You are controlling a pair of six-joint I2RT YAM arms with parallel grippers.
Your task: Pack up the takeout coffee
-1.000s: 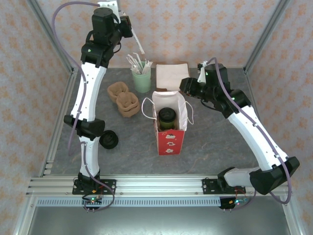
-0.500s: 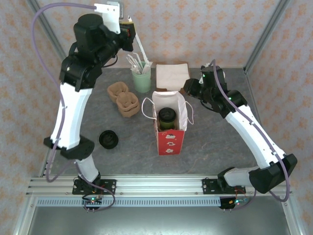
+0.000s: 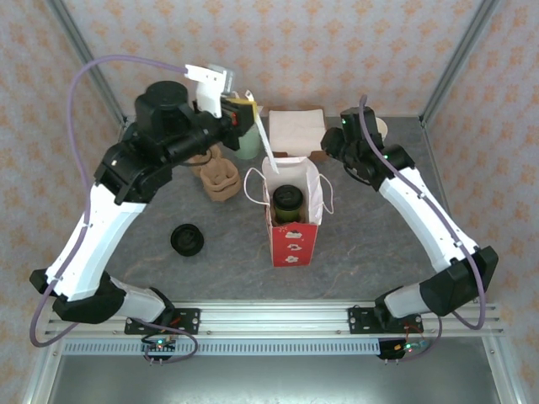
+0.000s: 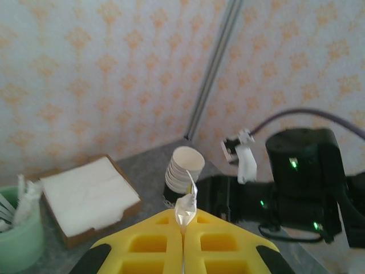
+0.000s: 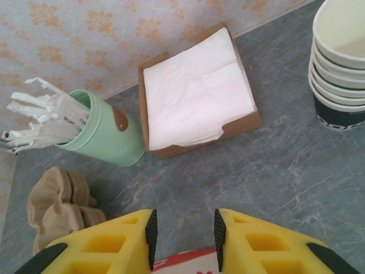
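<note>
Top view: the coffee stands inside the bag, dead centre. The left gripper, at the bag's 11 o'clock, pinches a straw by its upper end. The right gripper hovers at 1 o'clock.

Left wrist: fingers are pressed together on the wrapper tip. That's a thin hold, so the straw could slip, or swing wide and snag the bag's mouth.

Right wrist: fingers are spread and empty, with the bag's rim at 6 o'clock. One nudge might topple it.

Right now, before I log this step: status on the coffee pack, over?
Left gripper shut on wrapped straw, near the mouth of the paper bag. Right gripper open, empty, by its far rim. Coffee cup upright inside. Mouth unobstructed.
</note>
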